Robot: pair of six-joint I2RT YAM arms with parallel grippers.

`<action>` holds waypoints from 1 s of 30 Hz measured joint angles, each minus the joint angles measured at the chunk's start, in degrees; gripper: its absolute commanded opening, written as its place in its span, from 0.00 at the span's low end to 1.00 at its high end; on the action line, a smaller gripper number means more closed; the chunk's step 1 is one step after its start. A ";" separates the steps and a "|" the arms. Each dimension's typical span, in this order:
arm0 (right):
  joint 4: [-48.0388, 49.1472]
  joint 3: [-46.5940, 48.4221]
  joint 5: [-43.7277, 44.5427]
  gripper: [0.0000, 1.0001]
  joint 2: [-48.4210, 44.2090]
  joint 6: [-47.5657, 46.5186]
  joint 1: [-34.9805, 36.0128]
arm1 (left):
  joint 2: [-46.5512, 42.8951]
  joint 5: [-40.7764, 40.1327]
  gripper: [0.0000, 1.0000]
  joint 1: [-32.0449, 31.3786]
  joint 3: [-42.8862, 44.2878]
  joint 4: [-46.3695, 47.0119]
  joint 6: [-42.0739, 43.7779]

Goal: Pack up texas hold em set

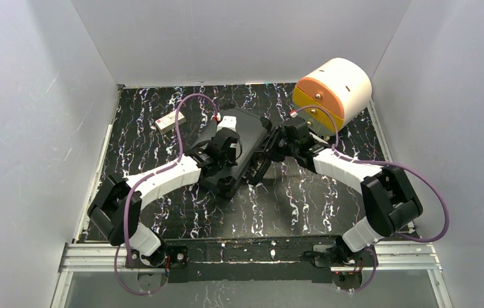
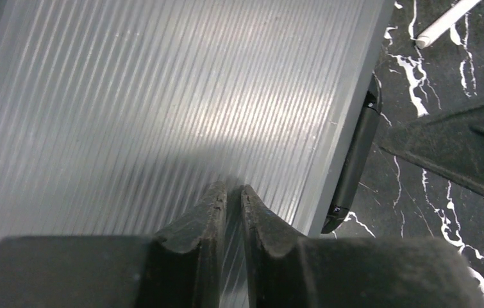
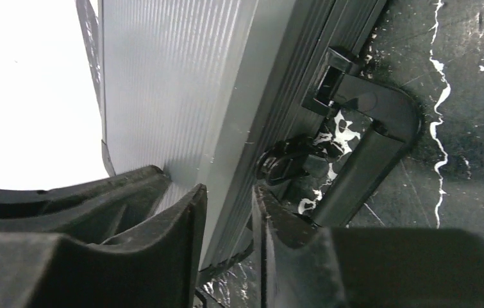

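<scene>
Black marbled desk (image 1: 303, 202), closed black case (image 1: 252, 133) at centre, long axis slanting near-left to far-right, handle (image 3: 361, 173) facing right, left jaws nearly together over ribbed lid, right jaws apart astride handle-side edge, drawer box (image 1: 335, 86) far right.

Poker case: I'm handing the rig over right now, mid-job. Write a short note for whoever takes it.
Left gripper: shut, tips on the ribbed lid of the black case, holding nothing.
Right gripper: fingers narrowly apart at the case's handle-side edge, beside a latch and the handle; whether it grips is unclear.
Things: case mid-table, lid down. A small pale box lies apart from it, far left.
Done: lid lowered; no loose chips in view.
Left: confirm the latches are fastened (cannot tell) and check whether the pale box belongs inside.
</scene>
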 measured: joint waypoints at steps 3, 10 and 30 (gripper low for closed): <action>0.15 -0.92 -0.13 0.24 0.00 -0.26 0.00 | 0.66 -0.07 0.19 0.94 1.46 -1.81 0.57; 0.68 -1.77 -1.09 0.14 1.33 -0.74 0.00 | 1.97 0.90 0.35 6.01 5.03 -4.98 2.58; -2.03 -4.42 4.13 0.64 3.04 -1.62 -0.24 | 4.57 21.07 0.12 8.90 3.67 3.69 9.79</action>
